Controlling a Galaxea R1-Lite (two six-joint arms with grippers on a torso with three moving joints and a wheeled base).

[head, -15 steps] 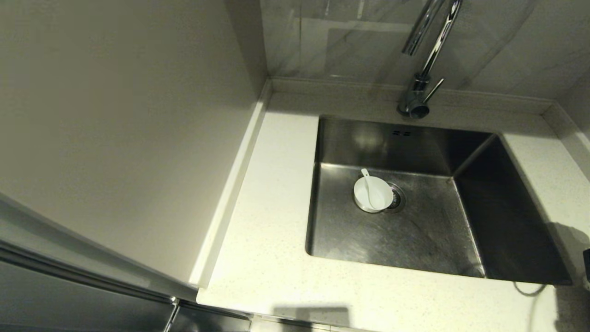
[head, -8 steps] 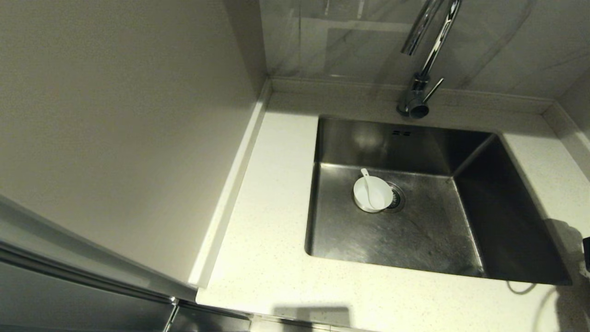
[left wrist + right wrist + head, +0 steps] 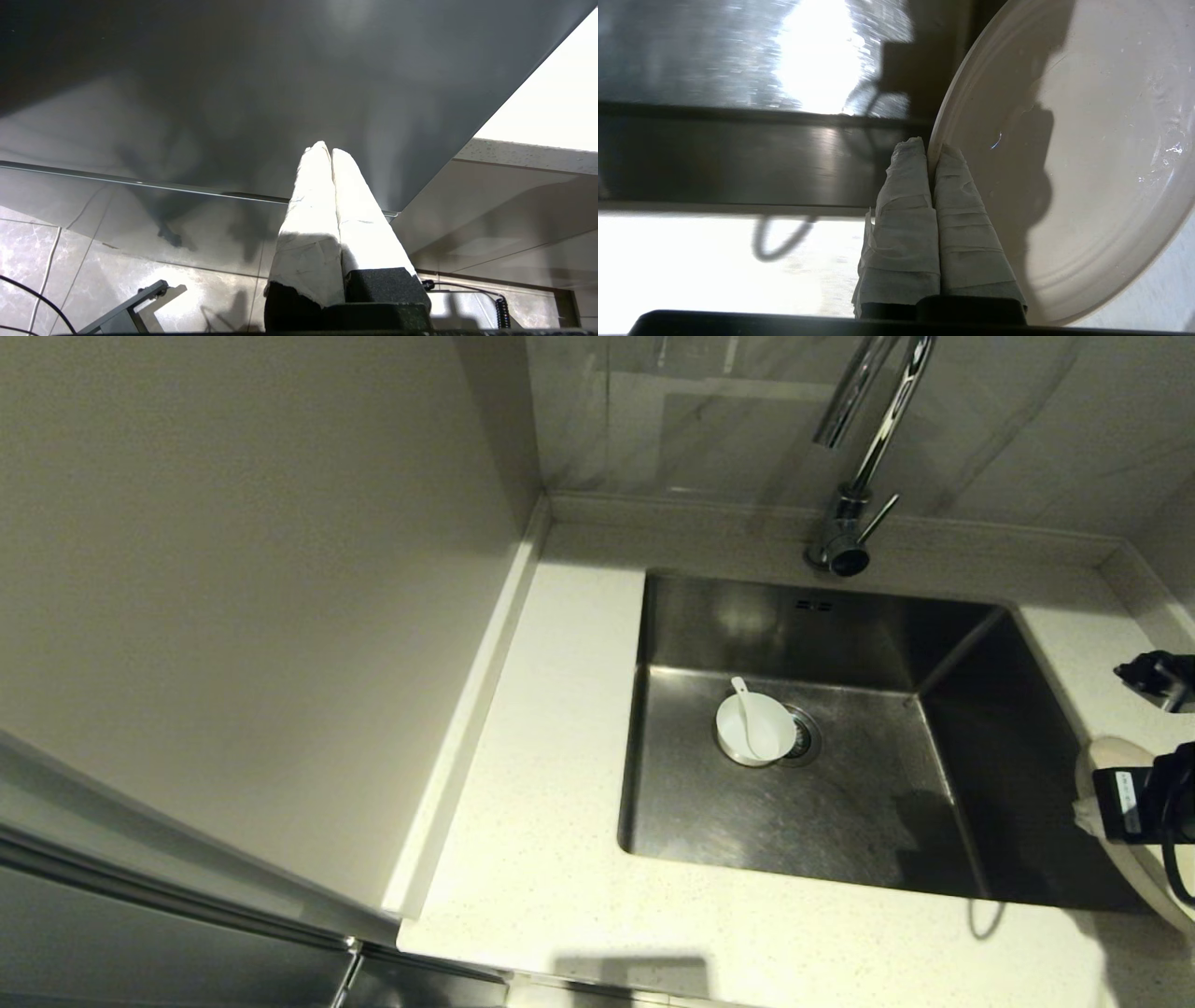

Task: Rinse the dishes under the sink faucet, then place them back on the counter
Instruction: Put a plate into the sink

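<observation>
A small white bowl [image 3: 752,732] with a short white spoon [image 3: 746,707] in it rests on the floor of the steel sink [image 3: 859,821], beside the drain strainer [image 3: 805,738]. The chrome faucet [image 3: 854,457] rises behind the basin, no water showing. My right gripper [image 3: 930,148] is shut on the rim of the cream plate [image 3: 1078,154], held at the sink's right edge [image 3: 1134,882], its face wet. My left gripper [image 3: 326,150] is shut on nothing, down by dark cabinet fronts, outside the head view.
The pale speckled counter [image 3: 560,784] surrounds the sink, with a low raised back edge [image 3: 691,513]. A tall beige wall panel [image 3: 252,597] stands on the left. A black cable's shadow loops on the counter near the sink's front right corner [image 3: 980,919].
My right arm has come into the head view at the right edge, carrying the plate leftward toward the sink. The bowl and spoon have not moved.
</observation>
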